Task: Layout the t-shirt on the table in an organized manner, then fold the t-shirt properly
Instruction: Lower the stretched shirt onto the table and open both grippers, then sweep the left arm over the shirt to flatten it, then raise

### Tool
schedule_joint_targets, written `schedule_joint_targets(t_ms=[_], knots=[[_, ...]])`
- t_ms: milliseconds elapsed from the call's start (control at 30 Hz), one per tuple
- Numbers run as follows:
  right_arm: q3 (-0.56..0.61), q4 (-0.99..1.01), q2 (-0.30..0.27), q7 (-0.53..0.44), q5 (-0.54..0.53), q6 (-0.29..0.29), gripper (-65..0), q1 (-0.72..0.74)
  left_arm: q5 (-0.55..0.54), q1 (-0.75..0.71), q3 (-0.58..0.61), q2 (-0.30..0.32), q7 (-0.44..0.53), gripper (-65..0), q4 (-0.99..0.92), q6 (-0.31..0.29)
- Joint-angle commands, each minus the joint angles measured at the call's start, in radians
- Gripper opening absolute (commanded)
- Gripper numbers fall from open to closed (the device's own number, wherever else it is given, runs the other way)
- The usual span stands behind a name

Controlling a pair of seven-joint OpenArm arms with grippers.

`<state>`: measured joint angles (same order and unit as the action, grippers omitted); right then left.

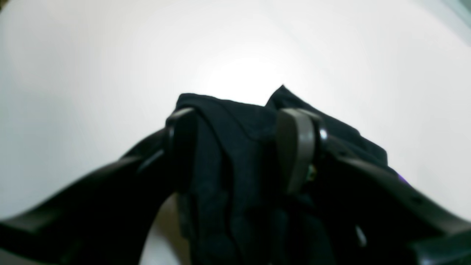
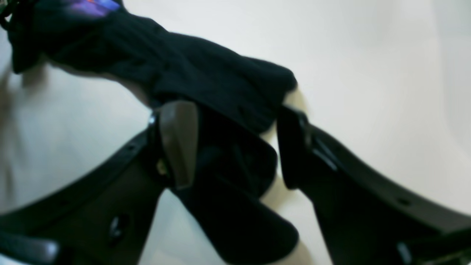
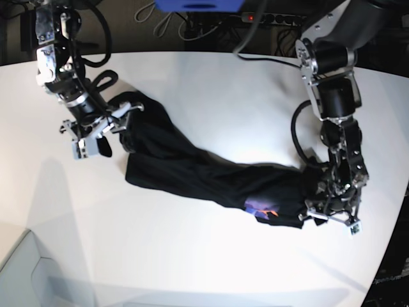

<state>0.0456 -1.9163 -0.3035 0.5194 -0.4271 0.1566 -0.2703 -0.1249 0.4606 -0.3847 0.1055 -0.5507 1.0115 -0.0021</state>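
Observation:
The black t-shirt (image 3: 192, 169) lies stretched in a rumpled band across the white table (image 3: 211, 83), with an orange-and-purple print (image 3: 262, 208) showing near its right end. My left gripper (image 3: 323, 212), on the right of the base view, is part open around that end; in the left wrist view bunched cloth (image 1: 342, 136) fills the space between the fingers of the left gripper (image 1: 239, 121). My right gripper (image 3: 102, 128) is at the other end. Its right wrist view shows the right gripper (image 2: 233, 114) open, the cloth (image 2: 191, 66) resting against one pad (image 2: 180, 140) with a gap beside the other finger.
Cables and a power strip (image 3: 281, 16) run along the table's far edge, beside a blue object (image 3: 198, 5). The table's curved edge (image 3: 386, 256) passes close to my left gripper. A pale box-like shape (image 3: 32, 275) sits at the near left corner.

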Motion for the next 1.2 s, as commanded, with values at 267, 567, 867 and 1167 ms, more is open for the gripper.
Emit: schedule_joint_targets(t_ms=[267, 567, 867, 1167], knots=[[-0.008, -0.016, -0.012, -0.029, -0.014, 0.001, -28.6, -0.008, -0.005, 0.037, 0.049, 0.004, 0.156, -35.9, -0.161, -0.003], [-0.008, -0.015, -0.009, -0.032, -0.014, 0.001, -28.6, 0.012, -0.005, -0.11, 0.057, 0.004, 0.156, -64.6, 0.252, -0.002], [-0.006, 0.027, -0.006, -0.034, -0.014, 0.001, -28.7, 0.042, -0.006, -0.174, 0.066, 0.004, 0.154, -64.9, 0.682, -0.002], [-0.017, 0.059, -0.013, -0.035, -0.014, 0.001, -28.7, 0.019, -0.002, -0.01, 0.065, 0.064, 0.085, -64.7, 0.863, 0.001]])
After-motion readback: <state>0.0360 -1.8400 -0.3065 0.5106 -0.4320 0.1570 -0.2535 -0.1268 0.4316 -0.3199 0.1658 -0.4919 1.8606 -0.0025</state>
